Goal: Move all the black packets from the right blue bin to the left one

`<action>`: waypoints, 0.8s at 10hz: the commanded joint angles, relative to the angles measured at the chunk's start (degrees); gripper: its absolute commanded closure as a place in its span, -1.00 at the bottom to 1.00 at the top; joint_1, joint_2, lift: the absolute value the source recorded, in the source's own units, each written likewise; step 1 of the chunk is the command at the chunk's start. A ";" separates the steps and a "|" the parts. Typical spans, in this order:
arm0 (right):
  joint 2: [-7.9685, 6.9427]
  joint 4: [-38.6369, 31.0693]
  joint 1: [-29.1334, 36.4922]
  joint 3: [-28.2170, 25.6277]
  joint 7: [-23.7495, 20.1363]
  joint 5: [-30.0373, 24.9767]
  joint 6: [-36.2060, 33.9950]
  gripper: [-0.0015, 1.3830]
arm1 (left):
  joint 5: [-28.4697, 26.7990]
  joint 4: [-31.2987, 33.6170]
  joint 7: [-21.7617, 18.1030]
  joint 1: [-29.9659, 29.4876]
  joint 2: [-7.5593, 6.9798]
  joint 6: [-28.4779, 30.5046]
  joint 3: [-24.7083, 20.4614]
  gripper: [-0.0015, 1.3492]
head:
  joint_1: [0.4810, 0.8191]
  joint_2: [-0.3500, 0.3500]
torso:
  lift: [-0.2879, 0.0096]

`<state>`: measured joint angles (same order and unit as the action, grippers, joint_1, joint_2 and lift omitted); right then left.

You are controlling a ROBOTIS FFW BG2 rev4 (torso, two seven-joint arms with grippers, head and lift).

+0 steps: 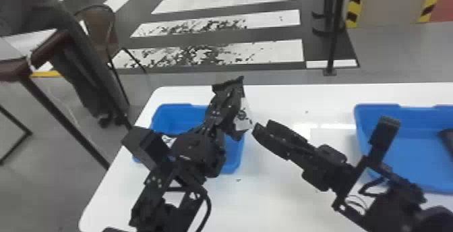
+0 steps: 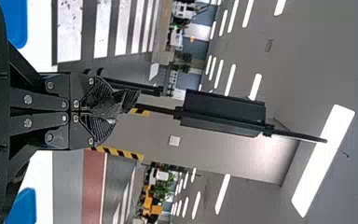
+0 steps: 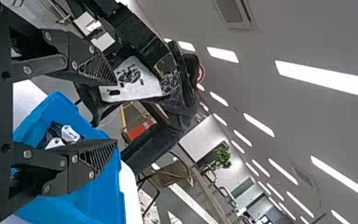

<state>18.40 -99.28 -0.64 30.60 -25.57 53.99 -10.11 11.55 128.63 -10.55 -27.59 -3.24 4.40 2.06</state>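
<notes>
In the head view, my left gripper point(image 1: 226, 102) is raised over the left blue bin point(image 1: 172, 111), shut on a black packet with a white label point(image 1: 243, 117). Crumpled dark film point(image 2: 107, 106) sticks out between the closed fingers of the left gripper point(image 2: 100, 110) in its wrist view. My right gripper point(image 1: 263, 126) is open, its fingertips just right of that packet's lower end. The right wrist view has the right gripper point(image 3: 114, 112) with fingers wide apart, the held packet point(image 3: 135, 80) beyond them, and packets point(image 3: 61, 135) in the left bin. A dark packet point(image 1: 447, 139) lies in the right blue bin point(image 1: 374, 108).
Both bins stand on a white table point(image 1: 279, 96), with bare tabletop between them. The right forearm crosses the right bin's near left corner. Beyond the table's left side are a chair point(image 1: 99, 25), a dark-framed table point(image 1: 37, 89) and a standing person.
</notes>
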 commanded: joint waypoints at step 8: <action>-1.09 -1.20 4.01 -7.06 0.00 -0.17 1.40 -0.79 | -27.31 -34.91 6.77 18.17 0.69 -17.20 -6.63 0.62 | 0.27 0.80 | -0.01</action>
<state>17.32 -100.49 3.34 23.65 -25.57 53.81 -8.71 -15.02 97.12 -4.02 -10.18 -2.51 -10.35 -4.50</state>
